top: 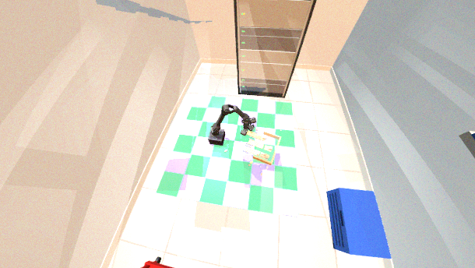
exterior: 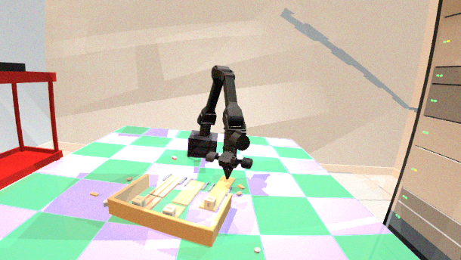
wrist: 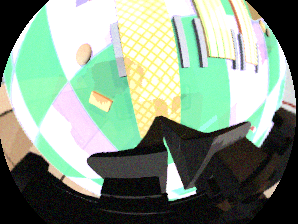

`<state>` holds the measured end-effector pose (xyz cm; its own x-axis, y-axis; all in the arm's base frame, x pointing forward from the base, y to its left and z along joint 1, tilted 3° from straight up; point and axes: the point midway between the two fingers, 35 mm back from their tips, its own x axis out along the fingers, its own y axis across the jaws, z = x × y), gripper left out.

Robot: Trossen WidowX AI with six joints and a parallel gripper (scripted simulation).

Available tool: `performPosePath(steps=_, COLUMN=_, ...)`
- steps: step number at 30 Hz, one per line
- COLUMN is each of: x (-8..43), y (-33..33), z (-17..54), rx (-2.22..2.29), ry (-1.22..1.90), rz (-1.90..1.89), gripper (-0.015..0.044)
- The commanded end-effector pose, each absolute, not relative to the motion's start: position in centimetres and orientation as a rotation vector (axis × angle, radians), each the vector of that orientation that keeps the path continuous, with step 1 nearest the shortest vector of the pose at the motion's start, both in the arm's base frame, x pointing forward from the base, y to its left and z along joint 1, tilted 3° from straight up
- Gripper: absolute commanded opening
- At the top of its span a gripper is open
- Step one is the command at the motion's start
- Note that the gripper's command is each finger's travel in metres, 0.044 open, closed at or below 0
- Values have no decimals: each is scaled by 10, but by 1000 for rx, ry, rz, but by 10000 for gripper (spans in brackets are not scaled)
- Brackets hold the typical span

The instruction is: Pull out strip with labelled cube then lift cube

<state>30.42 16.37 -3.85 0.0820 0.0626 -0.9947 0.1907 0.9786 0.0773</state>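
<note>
Jaws are clenched tight with nothing in them, so the gripper [exterior: 227, 176] is basically a single point, and that point is pressed down on the near end of the rightmost strip [exterior: 219, 190], the end poking out of the open side of the wooden tray [exterior: 166, 223]. Looks like it's dragging the strip by friction rather than pinching it.

Just past the tip, further along the same strip and inside the tray, sits a small cube [exterior: 208, 203]. I can't read any label from here, so I can't confirm it's the right one. Off to the side of the jaws are more strips [exterior: 189, 192] with two other cubes [exterior: 169, 209] near the tray's far wall.

What could go wrong: the tip could skate over the strip if downward pressure drops, so the strip stalls. A jerky pull might tip the cube or slide it off. If the tip drifts sideways it could nudge the neighbouring strip, which the task forbids.
</note>
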Motion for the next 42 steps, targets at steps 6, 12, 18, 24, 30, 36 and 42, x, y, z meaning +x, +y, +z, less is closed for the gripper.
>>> performPosePath(steps=6, x=283, y=166, z=-44, rx=198, ry=1514, rz=-101, gripper=0)
performPosePath(steps=12, x=274, y=167, z=-45, rx=199, ry=1514, rz=-101, gripper=0)
performPosePath(steps=18, x=266, y=169, z=-45, rx=199, ry=1515, rz=-101, gripper=0)
performPosePath(steps=24, x=258, y=171, z=-46, rx=199, ry=1515, rz=-101, gripper=0)
performPosePath(steps=30, x=249, y=172, z=-46, rx=199, ry=1516, rz=-101, gripper=0)
performPosePath(steps=36, x=241, y=174, z=-47, rx=199, ry=1517, rz=-101, gripper=0)
performPosePath(steps=42, x=233, y=175, z=-47, rx=199, ry=1517, rz=-101, gripper=0)
